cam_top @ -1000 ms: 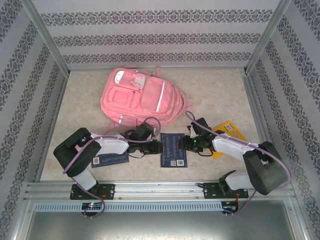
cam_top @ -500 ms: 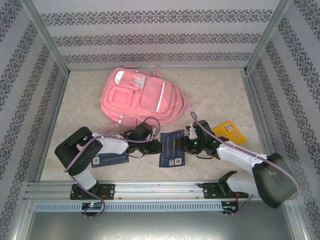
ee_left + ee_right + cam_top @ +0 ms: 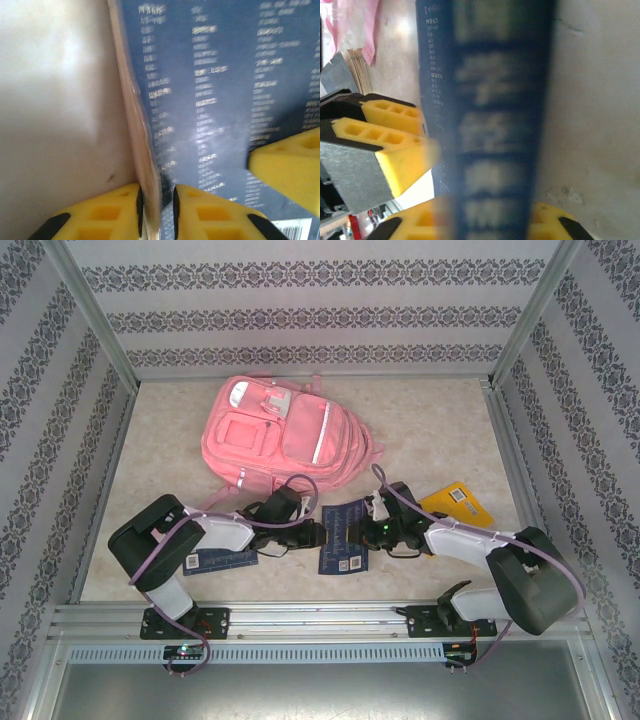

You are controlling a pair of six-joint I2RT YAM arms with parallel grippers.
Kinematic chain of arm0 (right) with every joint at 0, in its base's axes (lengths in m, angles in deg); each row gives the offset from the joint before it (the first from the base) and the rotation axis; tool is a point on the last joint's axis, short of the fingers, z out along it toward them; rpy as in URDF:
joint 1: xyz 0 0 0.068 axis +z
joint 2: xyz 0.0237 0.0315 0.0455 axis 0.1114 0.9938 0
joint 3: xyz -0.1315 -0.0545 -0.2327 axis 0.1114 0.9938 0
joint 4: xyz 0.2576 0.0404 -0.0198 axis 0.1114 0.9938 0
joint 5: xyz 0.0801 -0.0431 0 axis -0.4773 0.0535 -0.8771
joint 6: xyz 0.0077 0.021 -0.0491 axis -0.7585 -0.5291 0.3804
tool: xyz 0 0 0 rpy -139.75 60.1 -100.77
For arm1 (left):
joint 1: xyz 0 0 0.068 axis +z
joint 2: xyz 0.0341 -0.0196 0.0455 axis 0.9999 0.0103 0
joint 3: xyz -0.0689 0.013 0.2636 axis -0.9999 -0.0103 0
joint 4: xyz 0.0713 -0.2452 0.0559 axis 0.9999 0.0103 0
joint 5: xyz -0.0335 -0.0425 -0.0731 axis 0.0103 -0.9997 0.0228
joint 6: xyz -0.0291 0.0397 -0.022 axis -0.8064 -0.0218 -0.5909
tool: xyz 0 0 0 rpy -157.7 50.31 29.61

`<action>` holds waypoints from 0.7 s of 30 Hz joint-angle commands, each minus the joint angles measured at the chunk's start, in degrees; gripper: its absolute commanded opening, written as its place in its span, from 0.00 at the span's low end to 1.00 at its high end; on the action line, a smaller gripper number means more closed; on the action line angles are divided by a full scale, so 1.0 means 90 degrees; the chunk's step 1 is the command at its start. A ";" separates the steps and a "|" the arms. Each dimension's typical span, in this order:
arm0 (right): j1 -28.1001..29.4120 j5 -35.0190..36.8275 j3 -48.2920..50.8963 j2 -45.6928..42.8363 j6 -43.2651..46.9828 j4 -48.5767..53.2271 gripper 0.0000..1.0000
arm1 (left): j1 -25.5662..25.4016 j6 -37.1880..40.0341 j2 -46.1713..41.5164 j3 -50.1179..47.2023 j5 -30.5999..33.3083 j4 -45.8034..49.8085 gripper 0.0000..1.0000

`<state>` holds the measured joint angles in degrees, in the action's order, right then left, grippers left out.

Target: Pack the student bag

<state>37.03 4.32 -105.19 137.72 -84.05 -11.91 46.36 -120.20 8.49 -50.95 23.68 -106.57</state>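
The student bag [image 3: 270,435], pink, lies flat at the back left of the table, and a strip of it [image 3: 357,22] shows in the right wrist view. A dark blue book [image 3: 345,538] sits between both grippers. My left gripper [image 3: 318,533] straddles its page edge [image 3: 142,150]. One pad touches the pages, the other stands a sliver off the cover, so the jaws are narrowly open [image 3: 156,192]. My right gripper [image 3: 363,530] is shut on the book's spine [image 3: 490,125], which spans the gap between its fingers [image 3: 487,217].
A second blue book [image 3: 222,560] lies under the left arm near the front edge. A yellow book [image 3: 455,502] lies right of the right gripper. Patterned walls close in the table on three sides, with bare tabletop [image 3: 440,430] right of the bag.
My right gripper has moved left onto the blue book's spine and closed on it. The book has shifted and tilted slightly. The left gripper stayed at the page edge and narrowed a little.
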 commanded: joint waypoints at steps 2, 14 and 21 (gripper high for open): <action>0.0044 0.0003 -0.0026 -0.0749 0.0296 -0.0166 0.00 | 0.0000 -0.0127 -0.0215 -0.0363 -0.0013 -0.0115 0.50; -0.0190 -0.1922 -0.0294 -0.2797 -0.0342 -0.1281 0.00 | 0.0645 0.0671 -0.3018 0.0297 -0.0871 0.1692 0.82; -0.0215 -0.2454 -0.0482 -0.3052 -0.1046 -0.2074 0.00 | 0.0796 0.0454 -0.3723 0.0250 -0.2270 0.0876 0.84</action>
<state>35.74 -12.82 -107.14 111.52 -89.52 -22.99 53.05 -116.13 -23.81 -49.28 10.59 -95.01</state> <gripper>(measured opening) 0.141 0.852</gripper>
